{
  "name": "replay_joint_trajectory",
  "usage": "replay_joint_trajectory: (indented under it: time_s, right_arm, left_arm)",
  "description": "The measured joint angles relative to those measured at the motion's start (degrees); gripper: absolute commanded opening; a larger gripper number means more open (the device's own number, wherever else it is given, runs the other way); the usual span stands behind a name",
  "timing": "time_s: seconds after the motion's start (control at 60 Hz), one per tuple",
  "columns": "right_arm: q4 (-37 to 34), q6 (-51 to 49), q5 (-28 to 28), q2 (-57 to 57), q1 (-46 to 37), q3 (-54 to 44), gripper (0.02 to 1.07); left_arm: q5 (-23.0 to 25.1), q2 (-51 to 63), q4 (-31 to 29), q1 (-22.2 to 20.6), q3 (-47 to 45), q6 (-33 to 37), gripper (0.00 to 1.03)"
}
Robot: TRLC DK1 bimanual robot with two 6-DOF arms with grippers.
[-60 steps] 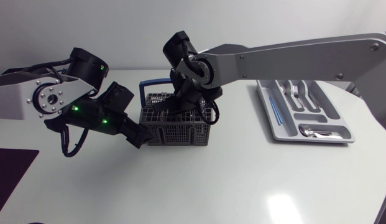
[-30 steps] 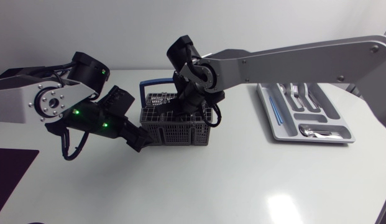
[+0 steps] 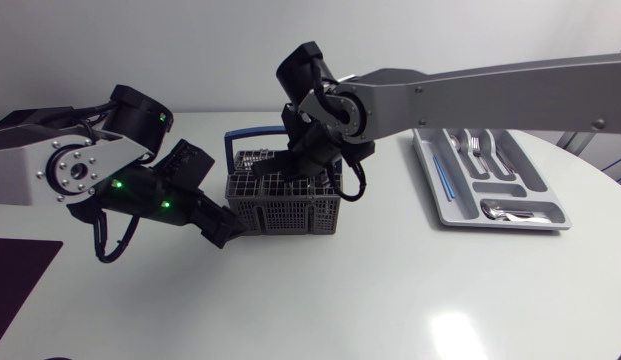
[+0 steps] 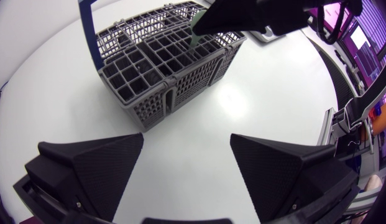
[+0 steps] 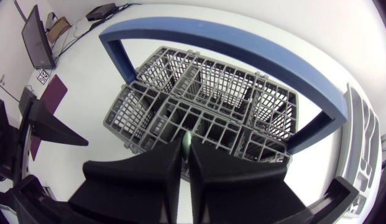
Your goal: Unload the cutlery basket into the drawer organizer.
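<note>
right gripper (image 3: 293, 172) is down in the cutlery basket (image 3: 290, 208) mid-surface (image 3: 390, 290), fingers (image 5: 155, 174) clenched on a pale green handle (image 5: 188, 144) standing in a middle cell; which utensil it is can't be told. left gripper (image 4: 186, 146) is released, fingers wide apart, just beside the basket's corner, contact unclear. drawer organizer (image 3: 530, 178) lies well apart on the right arm's side, already holding forks (image 3: 475, 145) and a spoon (image 3: 505, 210). step in hand looks like the lift-out. best to pull straight up along the cell so the piece doesn't snag the grid or drag the basket, and to clear the blue carry handle (image 5: 230, 32) before swinging toward the organizer. the left could brace the basket wall if it tips.
</note>
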Motion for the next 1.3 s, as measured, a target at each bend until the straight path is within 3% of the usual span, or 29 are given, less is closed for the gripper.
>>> replay_joint_trajectory:
  time_s: [0.8, 1.3]
  right_arm:
    - [-4.2, -2.6, -3.1, -11.4, 0.0, -0.7, 0.1]
    - [-13.6, -6.7, -9.2, -33.1, -6.4, -4.2, 0.1]
  left_arm:
    - [0.0, -1.1, 0.0, -0.8, -0.5, 0.0, 0.98]
    - [0.0, -3.4, -2.9, -4.7, 0.9, -7.1, 0.98]
